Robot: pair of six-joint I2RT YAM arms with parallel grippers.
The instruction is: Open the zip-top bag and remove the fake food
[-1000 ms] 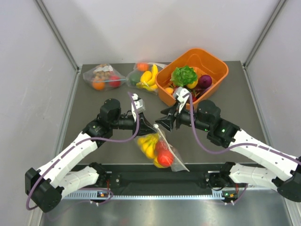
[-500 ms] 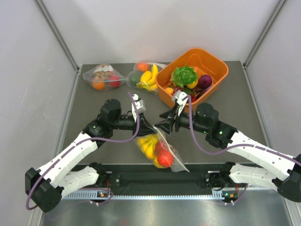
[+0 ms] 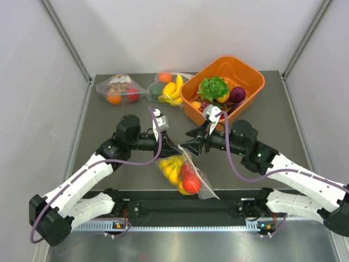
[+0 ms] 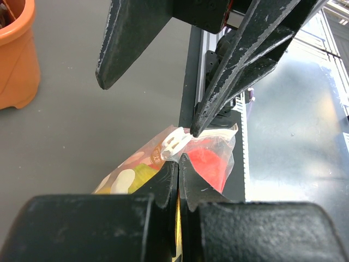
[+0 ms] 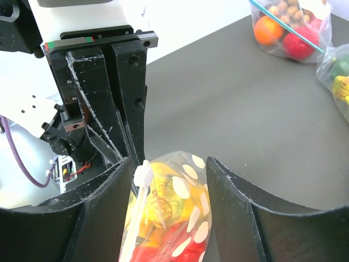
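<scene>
Clear, white-dotted plastic, the bag (image 3: 188, 176) hangs over the near middle of the surface (image 3: 109, 117) with yellow and red fake food (image 3: 190, 183) inside. The left hand (image 4: 179, 162) is clamped on its top edge, beside the white slider (image 4: 173, 143). The right hand (image 5: 169, 164) is spread wide, straddling the bag's top, one fingertip at the slider.

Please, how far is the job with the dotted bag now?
Done: the left tool is shut on the top edge of the dotted bag. In hand: the right tool stands open around the white slider, not yet gripping it. Left: slide the zip open and take out the toy fruit, all inside the bag.
</scene>
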